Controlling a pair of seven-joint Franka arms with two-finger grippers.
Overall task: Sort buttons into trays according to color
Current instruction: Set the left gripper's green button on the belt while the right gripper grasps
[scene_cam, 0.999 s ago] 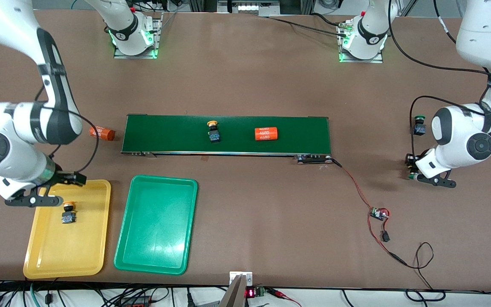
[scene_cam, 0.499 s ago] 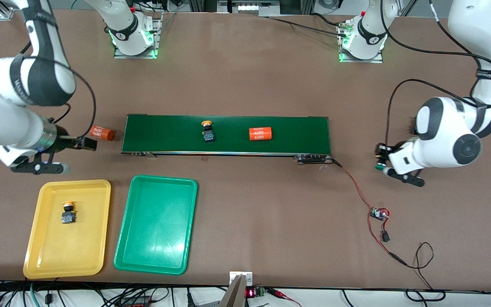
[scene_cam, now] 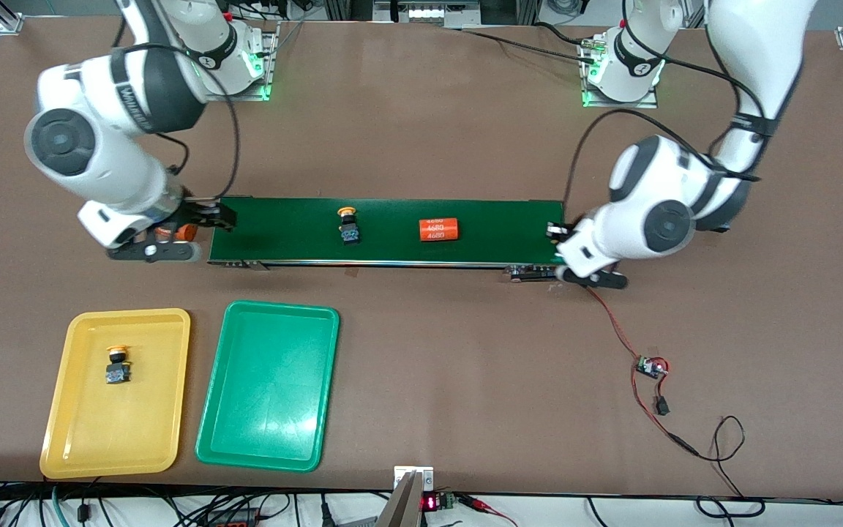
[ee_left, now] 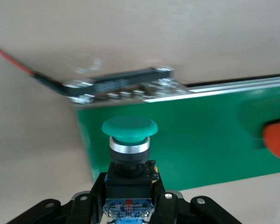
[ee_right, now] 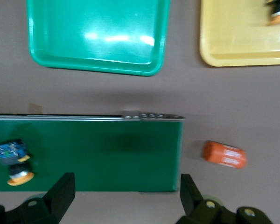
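My left gripper [ee_left: 129, 205] is shut on the black-and-blue body of a green-capped button [ee_left: 129, 128], cap pointing away from the fingers. It hangs over the left arm's end of the dark-green conveyor belt [scene_cam: 502, 219], where the left gripper [scene_cam: 566, 256] shows. My right gripper [scene_cam: 176, 236] stands open and empty over the belt's right-arm end; its open jaws [ee_right: 126, 198] frame the belt's corner. A yellow-capped button [scene_cam: 348, 225] lies on the belt. Another yellow-capped button [scene_cam: 118, 364] lies in the yellow tray [scene_cam: 85, 439]. Beside it, the green tray [scene_cam: 268, 410] holds nothing.
An orange 4680 cylinder [scene_cam: 439, 229] lies on the belt. A second orange cylinder [ee_right: 225, 154] lies on the table just off the belt's right-arm end, under my right gripper. A red-and-black wire with a small circuit board [scene_cam: 648, 366] runs from the belt's left-arm end toward the front camera.
The right gripper left the yellow tray and came over the belt's right-arm end. The left gripper carried the green-capped button to the belt's left-arm end. Belt items drifted toward the right arm's end.
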